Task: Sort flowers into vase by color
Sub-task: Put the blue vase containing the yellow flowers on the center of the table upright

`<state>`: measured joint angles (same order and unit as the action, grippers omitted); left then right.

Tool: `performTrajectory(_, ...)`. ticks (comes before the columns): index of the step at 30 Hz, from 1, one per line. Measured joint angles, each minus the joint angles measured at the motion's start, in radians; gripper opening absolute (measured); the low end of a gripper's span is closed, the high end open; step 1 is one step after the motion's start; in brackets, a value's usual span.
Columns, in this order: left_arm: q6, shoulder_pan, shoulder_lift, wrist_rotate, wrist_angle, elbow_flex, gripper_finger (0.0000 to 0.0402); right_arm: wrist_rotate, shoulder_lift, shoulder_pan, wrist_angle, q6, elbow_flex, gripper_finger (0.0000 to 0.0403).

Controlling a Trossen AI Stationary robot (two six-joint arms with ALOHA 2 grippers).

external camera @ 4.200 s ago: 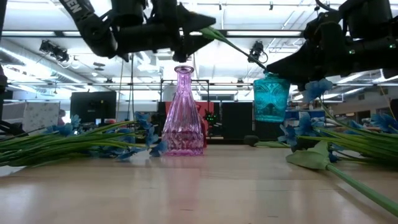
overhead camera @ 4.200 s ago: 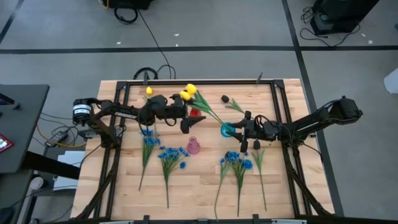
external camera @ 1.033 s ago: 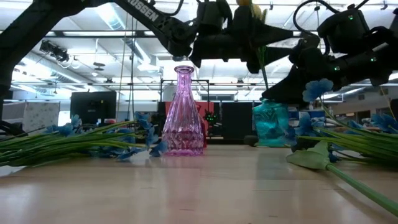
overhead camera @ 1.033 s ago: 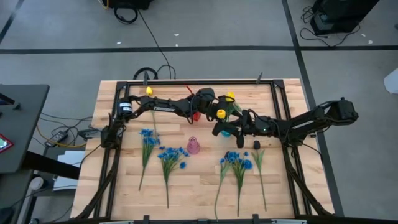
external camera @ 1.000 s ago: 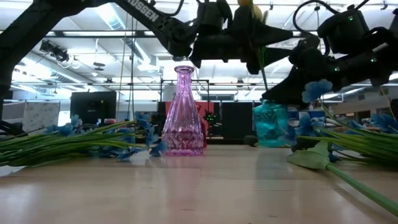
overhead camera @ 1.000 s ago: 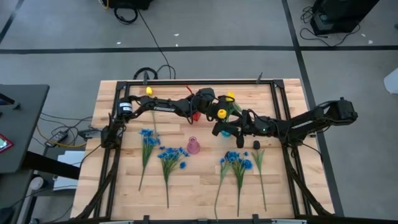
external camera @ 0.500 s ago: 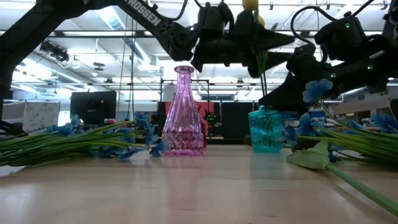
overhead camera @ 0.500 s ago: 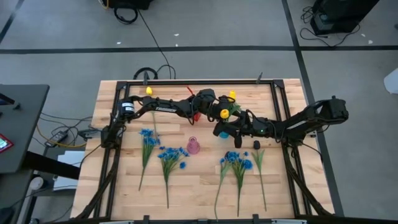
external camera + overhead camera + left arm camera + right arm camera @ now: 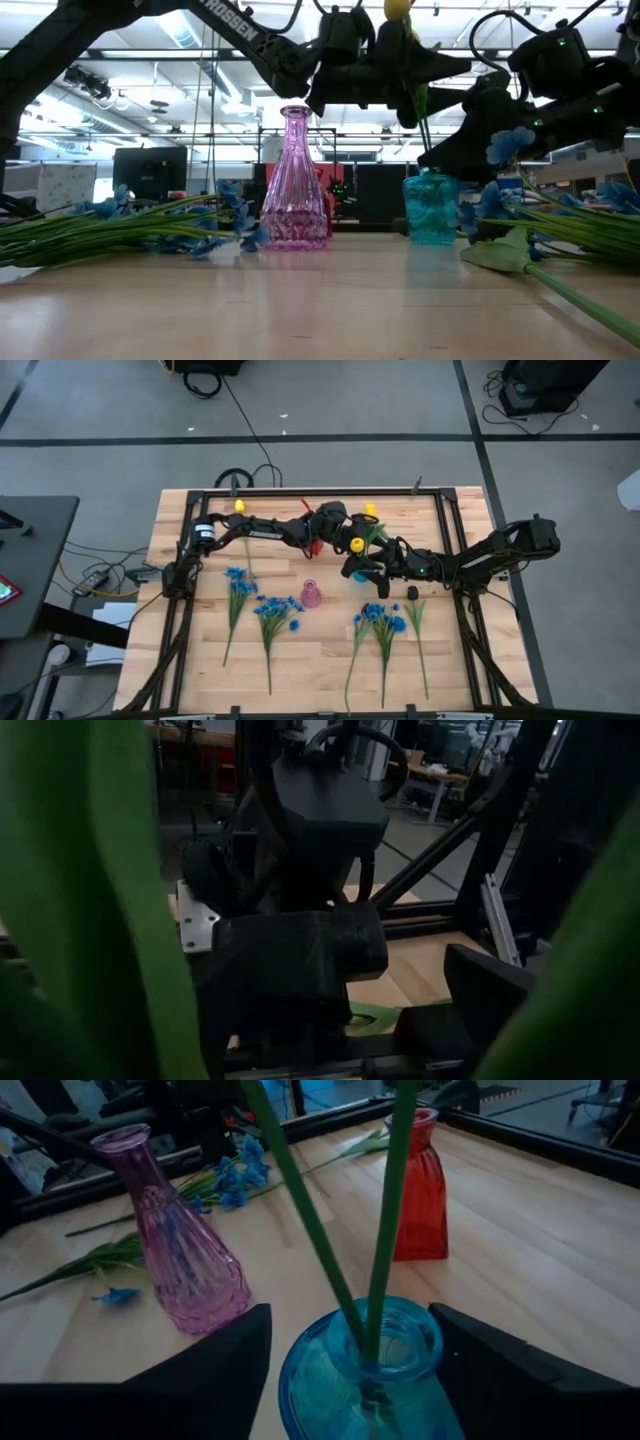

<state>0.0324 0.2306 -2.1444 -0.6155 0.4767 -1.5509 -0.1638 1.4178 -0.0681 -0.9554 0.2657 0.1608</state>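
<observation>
Green stems before dark arm

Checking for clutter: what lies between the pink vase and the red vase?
Blue flowers on the wood: in the right wrist view, they show between the pink vase and the red vase.

Two yellow tulips stand with their stems in the teal vase; blue flower bunches lie flat at six o'clock.

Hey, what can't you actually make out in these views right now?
Left wrist view: blurred green foliage right against the lens hides most of what lies beyond.
Right wrist view: the two stems in the blue vase run off the top edge, so their blooms are unseen.
High view: that vase is mostly covered by the right gripper.
</observation>
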Motion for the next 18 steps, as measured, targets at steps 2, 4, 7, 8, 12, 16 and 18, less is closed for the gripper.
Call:
performTrajectory(2,0.0,0.007,0.002,0.0,-0.016,0.0,0.0357,0.0,0.0,0.0,0.002,-0.002,0.0,0.0291)
performTrajectory(4,0.0,0.015,0.003,0.001,-0.049,0.001,0.0366,0.0,0.0,0.0,0.003,-0.002,0.0,0.0298)
performTrajectory(7,-0.033,0.025,0.003,0.002,-0.098,0.003,0.0381,0.0,0.001,0.0,0.003,-0.008,0.0,0.0304)
performTrajectory(8,-0.048,0.026,0.003,0.002,-0.106,0.003,0.0386,0.0,0.001,0.0,0.004,-0.008,0.0,0.0306)
performTrajectory(12,-0.056,0.03,0.004,-0.009,-0.107,0.003,0.0398,-0.001,0.001,0.0,0.005,-0.008,-0.001,0.031)
performTrajectory(16,-0.079,0.038,0.008,-0.009,-0.113,0.003,0.0399,-0.003,-0.004,0.0,0.006,-0.008,-0.001,0.031)
performTrajectory(18,-0.084,0.045,0.022,-0.011,-0.129,0.003,0.0398,-0.002,-0.014,0.0,0.014,-0.015,-0.002,0.031)
